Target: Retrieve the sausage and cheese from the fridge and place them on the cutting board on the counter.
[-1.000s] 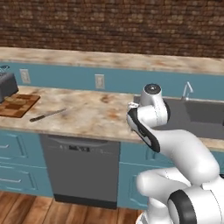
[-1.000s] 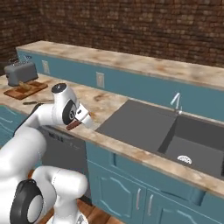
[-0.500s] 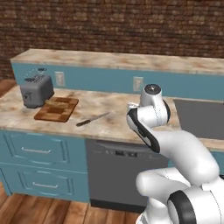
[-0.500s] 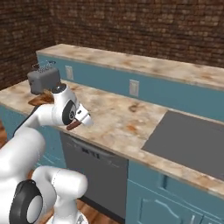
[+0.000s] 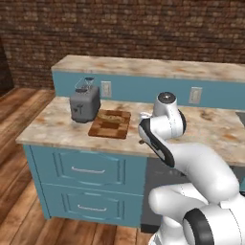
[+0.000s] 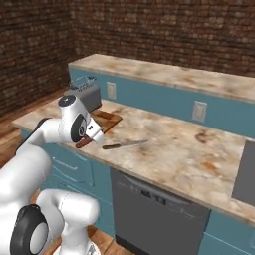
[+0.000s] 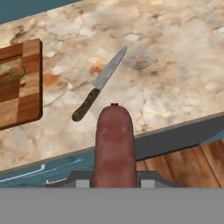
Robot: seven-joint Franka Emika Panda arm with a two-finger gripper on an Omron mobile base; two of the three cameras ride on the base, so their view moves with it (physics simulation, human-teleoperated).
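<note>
The sausage (image 7: 114,140), a short dark-red cylinder, sticks out of my gripper (image 7: 114,177), which is shut on it. In the right base view the sausage (image 6: 83,143) pokes from the gripper (image 6: 87,139) just over the front edge of the counter (image 6: 169,149). The reddish-brown cutting board (image 5: 110,123) lies on the counter (image 5: 52,122) beside the toaster, left of my hand. A yellowish-tan lump, the cheese (image 7: 9,72), rests on the cutting board (image 7: 19,92) at the left edge of the hand view. The fridge is out of view.
A knife (image 7: 98,85) with a dark handle lies on the counter between my hand and the board, also the knife (image 6: 124,145). A grey toaster (image 5: 84,104) stands left of the board. White outlets (image 5: 194,95) sit on the teal back ledge. Teal drawers (image 5: 81,172) lie below.
The base has driven left along the counter, so the whole picture shifted: toaster and cutting board came in toward the middle and the sink almost left the frame. The gripper stays shut on the sausage.
</note>
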